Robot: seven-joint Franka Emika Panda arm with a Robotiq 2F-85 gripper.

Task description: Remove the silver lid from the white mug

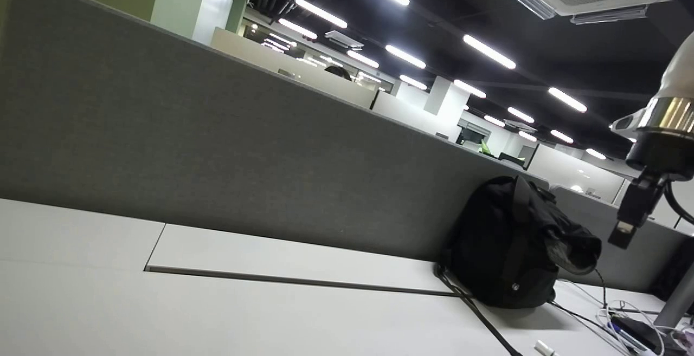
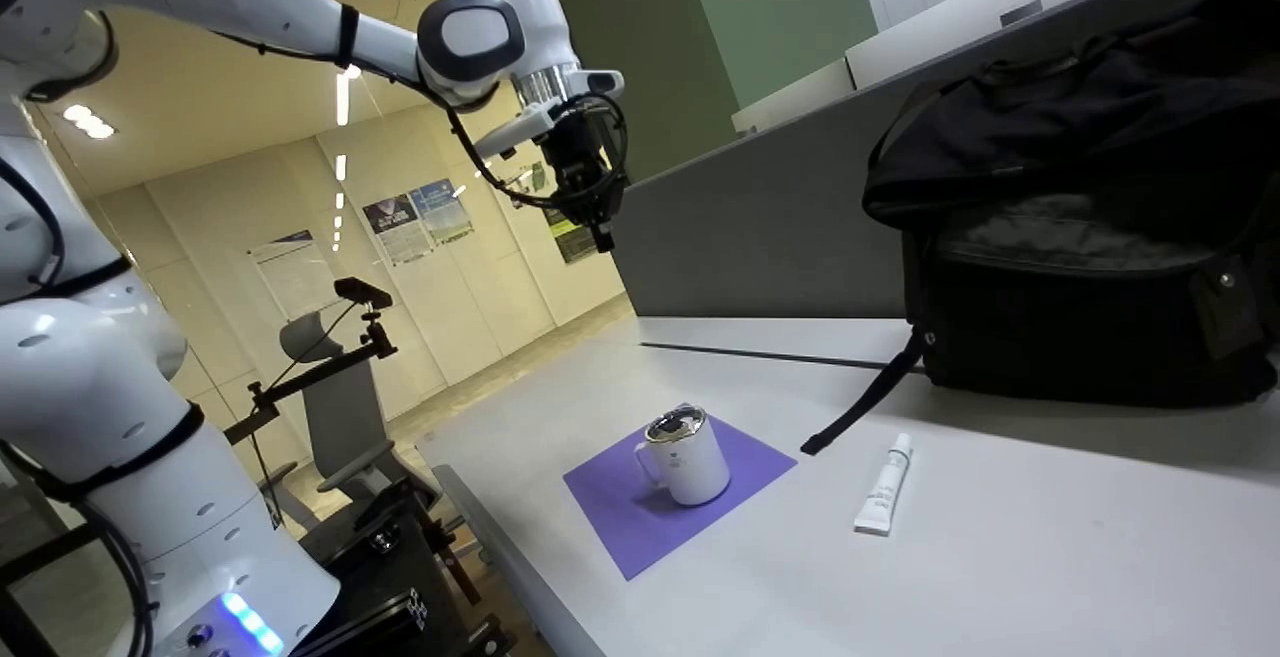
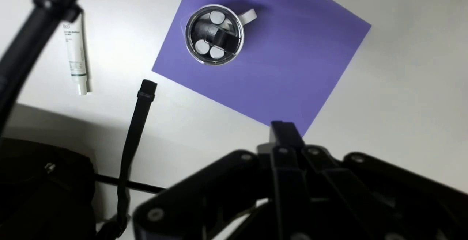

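The white mug (image 2: 697,469) stands upright on a purple sheet (image 2: 608,504) on the table in an exterior view. Its shiny lid (image 2: 676,423) sits on top. In the wrist view the round lid (image 3: 209,31) shows from above, see-through with a dark slider, and the mug's handle (image 3: 248,16) points to the upper right. My gripper (image 3: 287,128) is shut with its fingertips together and nothing between them. It hangs high above the table, well apart from the mug, in both exterior views (image 2: 602,237) (image 1: 623,234). The mug is out of view in the first exterior view.
A black bag (image 2: 1080,267) stands on the table against the grey partition (image 2: 760,247). Its strap (image 3: 135,130) reaches towards the purple sheet. A white tube (image 2: 884,487) lies beside the strap. Cables (image 1: 612,312) lie on the table near the bag.
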